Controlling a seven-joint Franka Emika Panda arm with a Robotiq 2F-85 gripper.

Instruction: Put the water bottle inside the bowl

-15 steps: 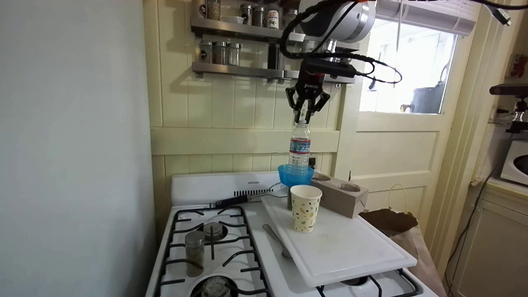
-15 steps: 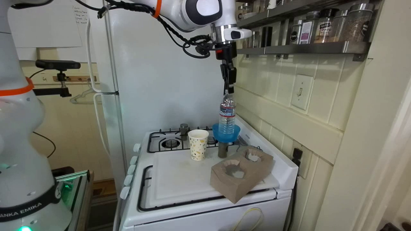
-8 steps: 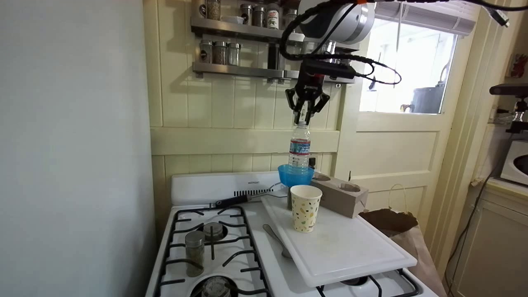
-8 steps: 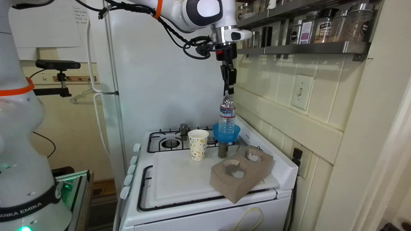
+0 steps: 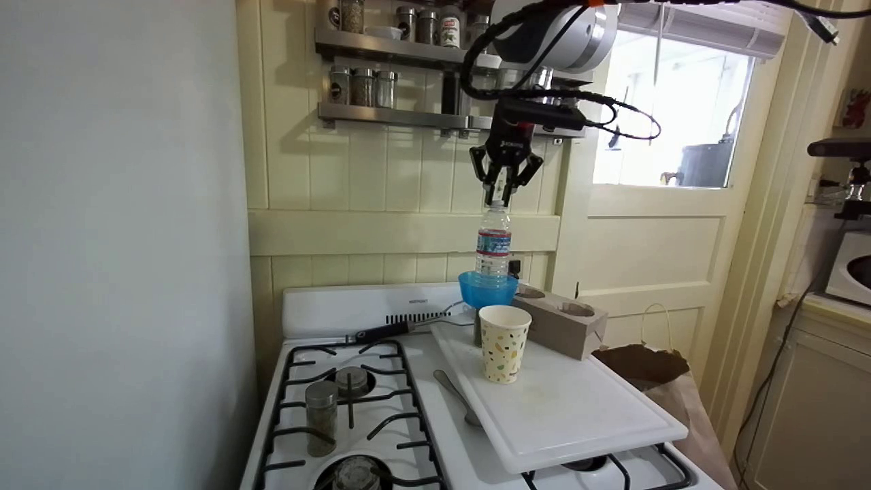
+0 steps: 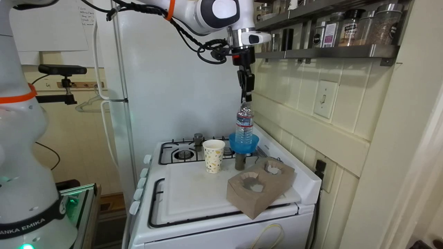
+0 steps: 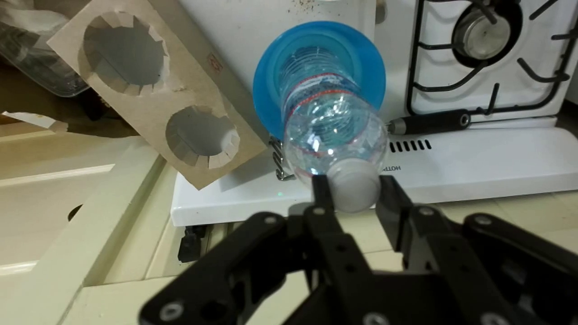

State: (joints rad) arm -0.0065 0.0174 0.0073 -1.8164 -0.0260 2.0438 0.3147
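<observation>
With gripper (image 7: 355, 188) drawn nearly closed in the wrist view, pinching the bottle (image 7: 334, 122) by its white cap (image 7: 354, 183), with one finger (image 7: 322, 192) on either side. Holding the base inside the bowl (image 7: 264, 90), with contact at the bowl's floor hard to tell. Finding red lines and blue print on the label (image 7: 318, 88), too blurred for reading.

In an exterior view, pinching at the very top and holding the bottle upright, lower end within the bowl. Reading HOTPOINT on the stove panel (image 5: 340, 309). Spotting white lettering on the gripper's body, too small for making out. Seeing the patterned cup (image 5: 505, 347) near the bowl.

In an exterior view, gripping from above with the fingers turned edge-on, hiding the gap between them. Finding a small jar (image 6: 240, 162) directly beneath the bowl. Reading ANKA EMIKA on the black band (image 6: 34, 222) around the arm (image 6: 24, 155), with the start cut off at the edge. Making out labels on the shelf jars (image 6: 347, 29) and handwriting on the wall sheet (image 6: 52, 27), too small for sure reading.
</observation>
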